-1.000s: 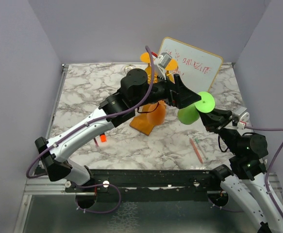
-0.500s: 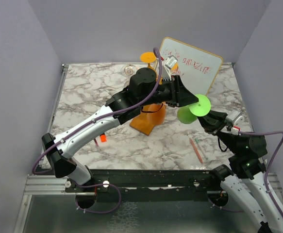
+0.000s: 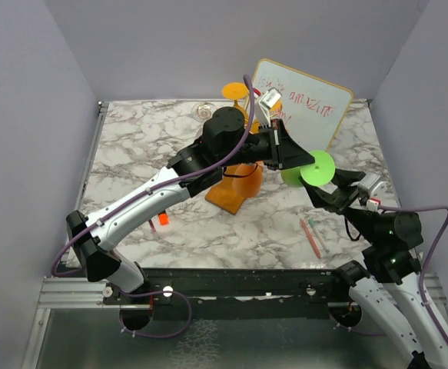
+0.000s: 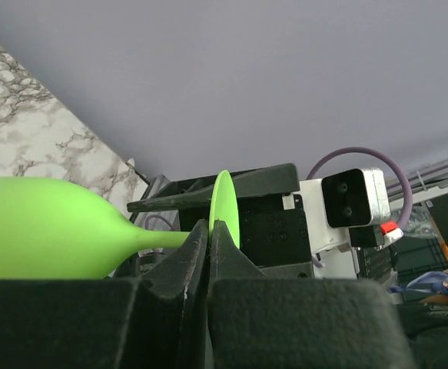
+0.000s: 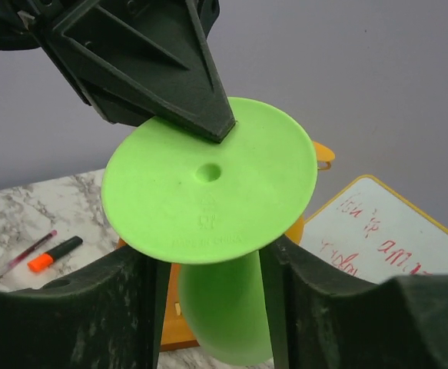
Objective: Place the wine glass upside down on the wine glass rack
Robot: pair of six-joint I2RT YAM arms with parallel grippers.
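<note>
A green wine glass point(image 3: 304, 174) hangs on its side above the table, its foot point(image 5: 208, 192) turned toward the right wrist camera. My left gripper point(image 3: 299, 158) is shut on the rim of that foot point(image 4: 222, 204), with the bowl point(image 4: 39, 227) stretching to the left. My right gripper point(image 3: 328, 191) stands open, one finger point(image 5: 124, 307) on each side of the stem with small gaps. The wine glass rack shows as an orange-brown base point(image 3: 235, 192) under the left arm. Its wire arms are mostly hidden.
A whiteboard point(image 3: 304, 108) with red writing leans at the back right. An orange glass point(image 3: 235, 91) sits high behind the left arm. An orange marker point(image 3: 162, 219) lies front left of the rack, and a thin pen point(image 3: 312, 234) lies by the right arm.
The left gripper moved in and closed on the rim of the glass's foot. The right gripper, which was holding the glass, has spread its fingers.
</note>
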